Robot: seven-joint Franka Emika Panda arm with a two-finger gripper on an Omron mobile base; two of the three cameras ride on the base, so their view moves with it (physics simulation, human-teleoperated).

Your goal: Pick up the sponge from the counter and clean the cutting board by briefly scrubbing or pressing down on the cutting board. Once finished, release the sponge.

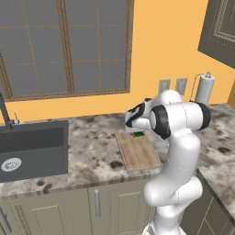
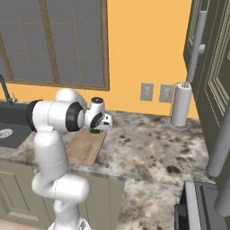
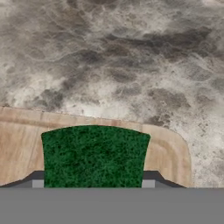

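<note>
Two dark finger tips (image 3: 148, 178) flank the sponge (image 3: 94, 156) in the hand view, one at each side of its green top, so the gripper (image 3: 93, 183) is closed on it with the jaws only as wide as the block. The sponge sits over the far end of the cutting board (image 1: 137, 150), near a corner; whether it presses on the wood cannot be told. The board lies flat on the counter (image 1: 92, 151), right of the sink (image 1: 32, 149).
</note>
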